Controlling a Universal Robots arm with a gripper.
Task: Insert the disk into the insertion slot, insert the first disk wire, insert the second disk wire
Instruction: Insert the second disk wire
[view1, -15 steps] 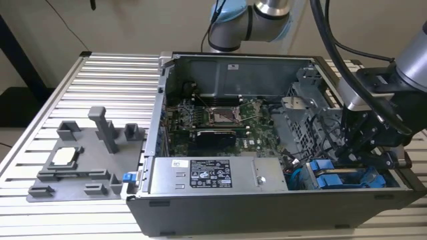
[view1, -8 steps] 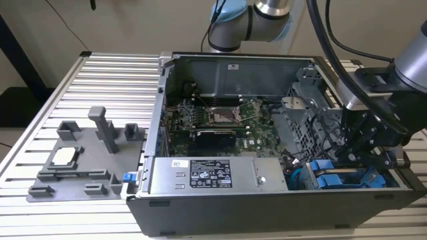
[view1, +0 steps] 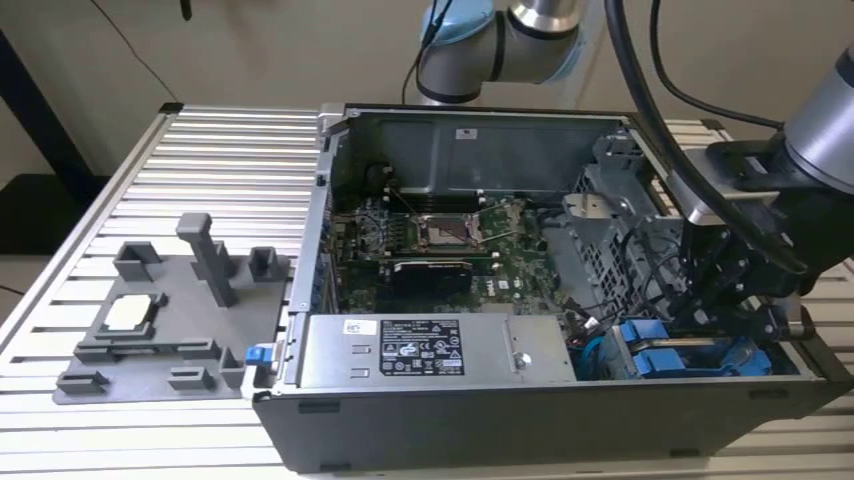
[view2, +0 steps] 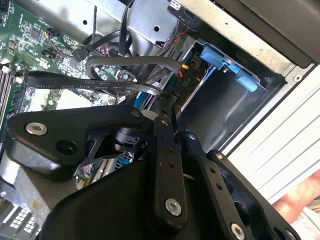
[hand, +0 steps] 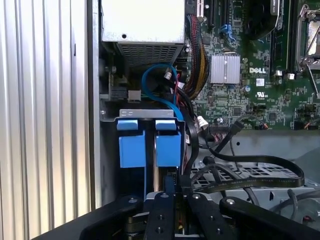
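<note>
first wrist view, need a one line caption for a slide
Gripper lowered beside the blue-framed disk seated in the grey drive cage, black cables looping toward the green motherboard.

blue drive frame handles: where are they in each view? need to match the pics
Exterior view: blue drive frame handles inside the case's front corner on the exterior view's right, just below the end effector.
First wrist view: the two blue tabs sit side by side beside the case wall, past the end effector's links.
Second wrist view: blue handle against the case's corner.
Shared landmark: green motherboard.
</note>
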